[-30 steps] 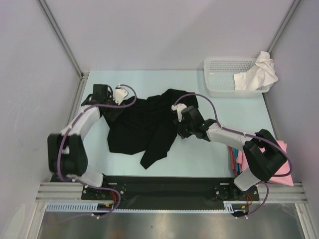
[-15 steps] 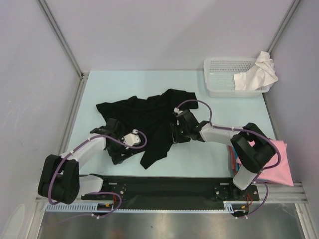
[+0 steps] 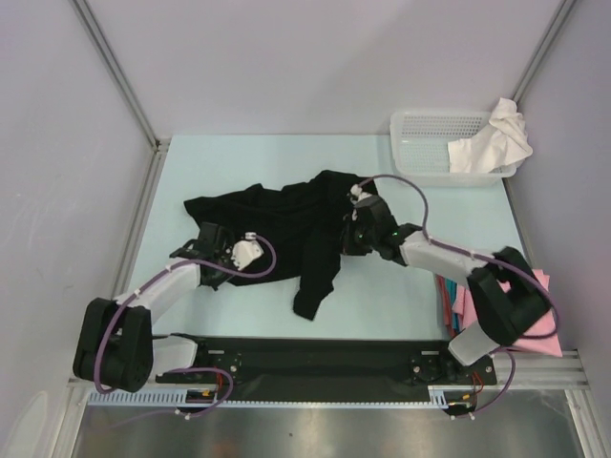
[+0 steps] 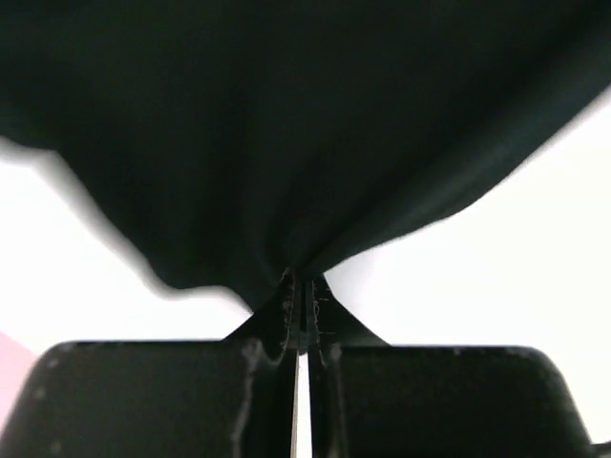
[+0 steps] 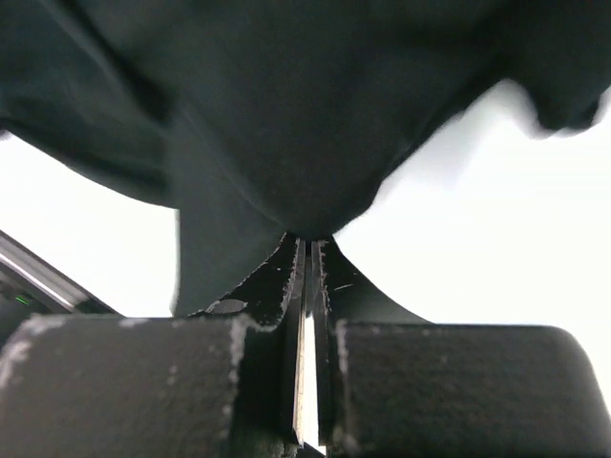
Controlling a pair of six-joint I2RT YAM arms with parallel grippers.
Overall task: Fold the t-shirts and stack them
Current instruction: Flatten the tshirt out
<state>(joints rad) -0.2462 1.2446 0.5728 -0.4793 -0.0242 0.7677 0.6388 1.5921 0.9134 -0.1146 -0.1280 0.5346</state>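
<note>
Stretched forward and bent inward, with left arm [image 3: 158, 286] low near its own side, right arm [image 3: 439, 256] angled toward the middle, and left tool [image 4: 301, 286] and right tool [image 5: 305, 250] both pinched tight.

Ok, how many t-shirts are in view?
5: black t-shirt mid-table; white t-shirt draped over the basket rim; pink t-shirt atop a red and a teal-blue t-shirt at the near right. Others may hide in that pile.
</note>
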